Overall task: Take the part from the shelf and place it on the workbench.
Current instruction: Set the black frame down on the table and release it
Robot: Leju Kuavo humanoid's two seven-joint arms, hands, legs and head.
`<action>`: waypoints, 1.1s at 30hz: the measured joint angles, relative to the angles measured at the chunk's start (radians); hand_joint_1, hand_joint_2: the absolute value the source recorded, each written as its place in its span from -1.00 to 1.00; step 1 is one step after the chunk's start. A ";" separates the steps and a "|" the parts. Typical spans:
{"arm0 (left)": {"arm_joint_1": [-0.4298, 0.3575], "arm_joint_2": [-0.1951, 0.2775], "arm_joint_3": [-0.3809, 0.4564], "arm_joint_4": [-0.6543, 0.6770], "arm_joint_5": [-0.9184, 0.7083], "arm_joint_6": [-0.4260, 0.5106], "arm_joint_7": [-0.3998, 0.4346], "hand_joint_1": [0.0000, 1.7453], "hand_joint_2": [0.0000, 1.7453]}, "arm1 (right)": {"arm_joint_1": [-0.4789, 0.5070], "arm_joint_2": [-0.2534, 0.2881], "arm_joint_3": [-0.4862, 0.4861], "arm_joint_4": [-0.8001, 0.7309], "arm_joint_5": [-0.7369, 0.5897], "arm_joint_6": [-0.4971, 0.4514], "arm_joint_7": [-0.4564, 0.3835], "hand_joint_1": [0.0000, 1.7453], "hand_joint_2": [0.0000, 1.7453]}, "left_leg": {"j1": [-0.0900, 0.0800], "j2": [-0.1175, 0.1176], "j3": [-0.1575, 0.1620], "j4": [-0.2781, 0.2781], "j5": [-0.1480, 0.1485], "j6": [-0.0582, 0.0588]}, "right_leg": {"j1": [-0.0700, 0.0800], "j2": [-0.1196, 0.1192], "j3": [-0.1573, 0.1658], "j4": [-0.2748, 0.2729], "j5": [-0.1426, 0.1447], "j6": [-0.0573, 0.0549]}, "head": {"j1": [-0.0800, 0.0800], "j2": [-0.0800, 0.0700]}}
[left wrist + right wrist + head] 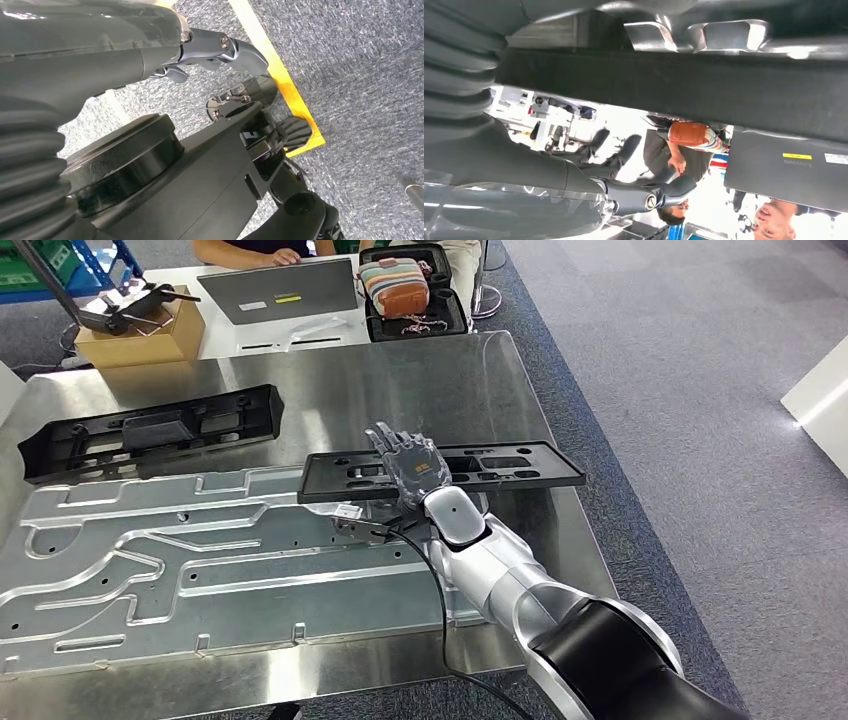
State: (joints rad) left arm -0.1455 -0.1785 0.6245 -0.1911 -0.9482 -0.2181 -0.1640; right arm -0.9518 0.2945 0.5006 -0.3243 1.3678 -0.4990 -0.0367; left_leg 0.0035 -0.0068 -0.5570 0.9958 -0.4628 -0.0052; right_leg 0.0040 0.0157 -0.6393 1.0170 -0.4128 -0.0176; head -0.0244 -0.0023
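R hand [408, 466] on part [520, 467], grip unclear, over workbench [440, 370].

Beyond the far edge of the steel table [480, 370] sits an open grey laptop [280, 290]. Left of the laptop rests a cardboard box [140, 335]; right of it, an open black case [415, 315] holds a striped pouch [393, 285]. A person's hand [285, 256] lies behind the laptop.

A part [440, 469] lay across the near right of the surface [500, 370], its left end over a large metal plate [200, 560] that covered the near left. The right hand [408, 462] rested on this part. A second part [150, 430] lay behind the plate. Farther back sat a laptop [280, 290], with a box [140, 330] to its left and an open case [415, 295] to its right.
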 joint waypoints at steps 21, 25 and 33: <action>0.001 0.000 0.031 0.000 0.012 0.022 -0.015 -1.00 -1.00 | -0.006 0.052 0.062 -0.154 0.062 0.086 -0.017 -1.00 -1.00 | 0.001 0.003 0.013 -0.017 0.012 0.012 | -0.003 0.000 0.010 -0.011 0.006 0.010 | 0.000 0.000; -0.002 -0.001 0.037 0.000 0.008 0.023 -0.015 -1.00 -1.00 | -0.020 0.060 0.145 -0.247 0.122 0.162 -0.001 -1.00 -1.00 | 0.013 0.015 0.034 -0.056 0.036 0.023 | -0.009 -0.005 -0.054 0.140 -0.084 0.025 | 0.000 0.000; -0.006 0.002 0.042 0.000 -0.013 0.020 -0.016 -1.00 -1.00 | -0.078 0.053 0.300 -0.354 0.178 0.288 -0.015 -1.00 -1.00 | 0.036 0.016 -0.008 0.032 -0.006 -0.036 | -0.042 -0.012 -0.018 0.054 -0.019 0.053 | -0.001 0.000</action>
State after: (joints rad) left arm -0.1517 -0.1761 0.6663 -0.1914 -0.9610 -0.1976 -0.1802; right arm -1.0299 0.3473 0.8004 -0.6787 1.5457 -0.2112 -0.0520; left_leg 0.0398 0.0096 -0.5650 1.0277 -0.4689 -0.0414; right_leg -0.0376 0.0037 -0.6571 1.0705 -0.4321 0.0353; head -0.0257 -0.0023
